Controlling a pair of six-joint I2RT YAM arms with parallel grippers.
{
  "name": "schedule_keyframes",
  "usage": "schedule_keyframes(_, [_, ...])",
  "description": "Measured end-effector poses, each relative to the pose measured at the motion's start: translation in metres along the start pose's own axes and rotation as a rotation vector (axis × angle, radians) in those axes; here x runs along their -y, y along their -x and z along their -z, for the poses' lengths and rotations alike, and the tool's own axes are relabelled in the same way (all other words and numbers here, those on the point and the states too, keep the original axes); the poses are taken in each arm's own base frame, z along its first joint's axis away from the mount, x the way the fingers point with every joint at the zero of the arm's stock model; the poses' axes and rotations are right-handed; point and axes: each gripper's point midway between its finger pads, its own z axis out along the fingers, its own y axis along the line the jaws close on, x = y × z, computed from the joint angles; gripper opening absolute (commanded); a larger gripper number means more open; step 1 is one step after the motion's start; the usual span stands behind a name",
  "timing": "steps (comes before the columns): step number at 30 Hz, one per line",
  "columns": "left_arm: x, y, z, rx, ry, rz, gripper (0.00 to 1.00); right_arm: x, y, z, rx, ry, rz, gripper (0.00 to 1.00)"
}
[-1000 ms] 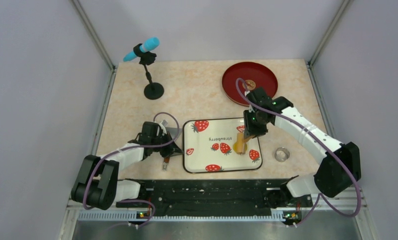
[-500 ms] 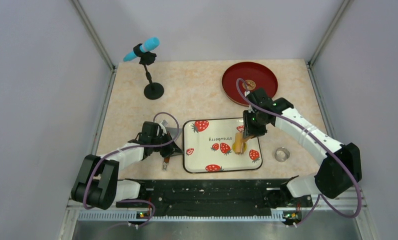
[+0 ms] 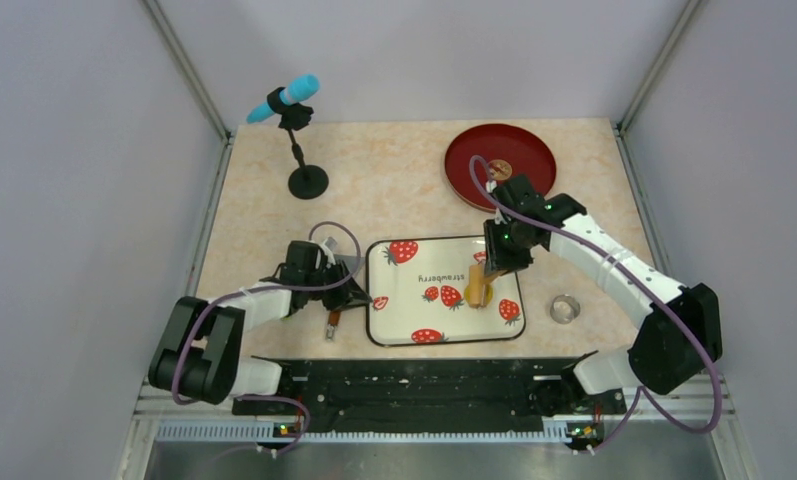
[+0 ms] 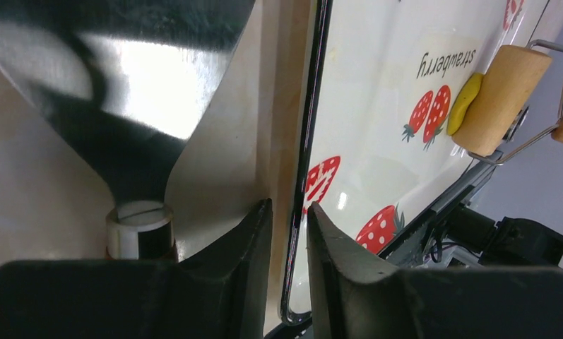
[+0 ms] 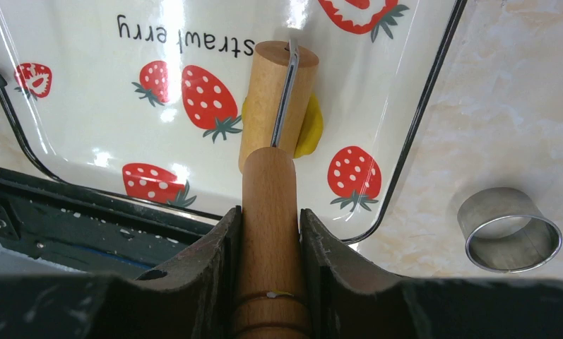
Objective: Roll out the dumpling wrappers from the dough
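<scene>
A lump of yellow dough [image 5: 309, 126] lies on the right part of the white strawberry tray [image 5: 73, 106], partly under the wooden roller's drum [image 5: 273, 106]. My right gripper [image 5: 268, 220] is shut on the roller's handle and holds the drum on the dough; it also shows in the top view [image 3: 496, 268]. My left gripper [image 4: 289, 212] is part open around the tray's black left rim [image 4: 305, 162], one finger on each side. In the top view it is at the tray's left edge [image 3: 366, 298]. No round wrapper is in view.
A metal scraper [image 3: 340, 278] lies left of the tray beside my left gripper. A small metal ring [image 3: 565, 308] stands right of the tray. A red plate [image 3: 501, 165] holding a small brown thing is at the back right. A microphone stand [image 3: 307, 182] is at the back left.
My left gripper has opened slightly at the tray's left rim. The roller has shifted very slightly left on the dough.
</scene>
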Motion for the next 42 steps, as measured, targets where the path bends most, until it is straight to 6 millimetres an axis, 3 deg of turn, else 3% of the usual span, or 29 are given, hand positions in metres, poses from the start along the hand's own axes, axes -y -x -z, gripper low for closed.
schedule_keyframes(3, [0.003, 0.003, -0.004, -0.007, -0.016, 0.000, 0.25, -0.003, 0.002, 0.002, 0.005, 0.013, 0.003, 0.00])
schedule_keyframes(7, [0.004, 0.007, -0.009, -0.016, -0.019, 0.003, 0.00, -0.008, 0.004, 0.003, 0.007, 0.039, 0.010, 0.00])
schedule_keyframes(11, [0.005, 0.007, -0.009, -0.023, -0.025, -0.007, 0.00, -0.019, 0.008, 0.006, 0.018, 0.096, 0.014, 0.00])
schedule_keyframes(18, [0.003, 0.008, -0.009, -0.008, -0.008, -0.024, 0.00, -0.053, 0.034, 0.030, 0.093, 0.240, 0.032, 0.00])
schedule_keyframes(23, [0.003, 0.008, -0.009, -0.009, -0.006, -0.026, 0.00, -0.065, 0.041, 0.033, 0.115, 0.300, 0.042, 0.00])
schedule_keyframes(27, [0.003, 0.009, -0.009, -0.009, -0.005, -0.026, 0.00, -0.065, 0.041, 0.022, 0.109, 0.305, 0.050, 0.00])
schedule_keyframes(32, [0.003, 0.009, -0.009, -0.009, -0.004, -0.026, 0.00, -0.050, 0.024, -0.021, 0.007, 0.241, 0.043, 0.00])
schedule_keyframes(42, [0.003, 0.009, -0.009, -0.010, -0.004, -0.025, 0.00, -0.047, 0.023, -0.023, 0.011, 0.224, 0.039, 0.00])
